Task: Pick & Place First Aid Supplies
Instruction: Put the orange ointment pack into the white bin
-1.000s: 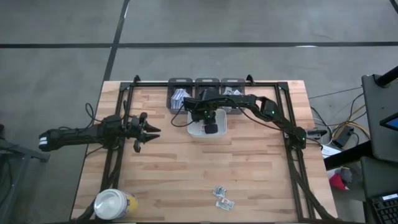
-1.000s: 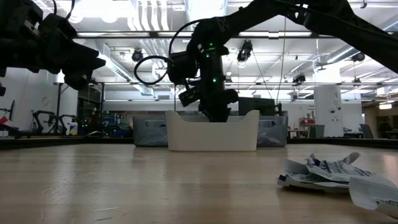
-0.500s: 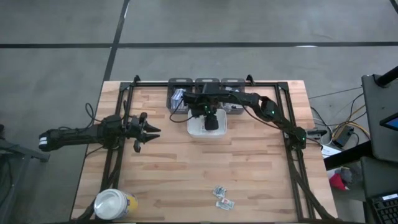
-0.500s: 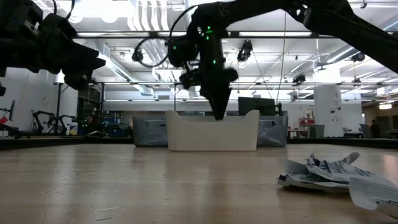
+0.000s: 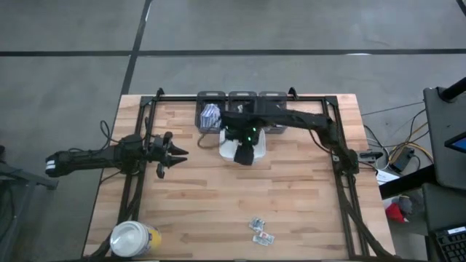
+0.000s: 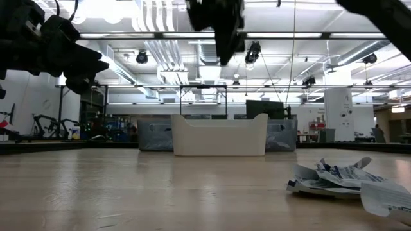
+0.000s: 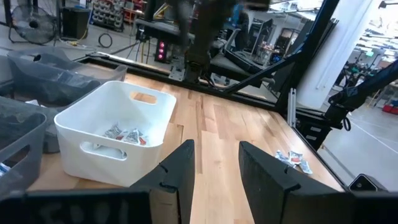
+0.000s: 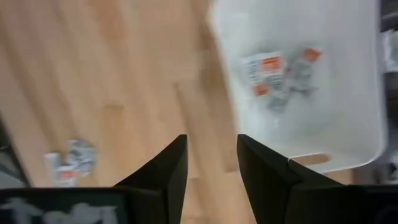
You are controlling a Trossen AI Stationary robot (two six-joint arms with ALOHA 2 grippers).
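Presently, the right gripper [image 5: 245, 154] is being held empty with fingers parted above the white tray [image 7: 93, 118], where several packets [image 8: 277, 74] are lying, while remaining packets [image 5: 261, 231] are waiting near the table's front edge, and the left gripper [image 5: 177, 154] is being parked open.

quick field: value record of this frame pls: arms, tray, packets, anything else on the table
right gripper: open, empty, raised above the tray's near edge
left gripper: open, empty, waiting at the table's left side
tray: white, at the table's far middle
packets in tray: a few, on its floor
packets on table: small cluster near the front edge
jar: front left corner
grey bins: behind the tray
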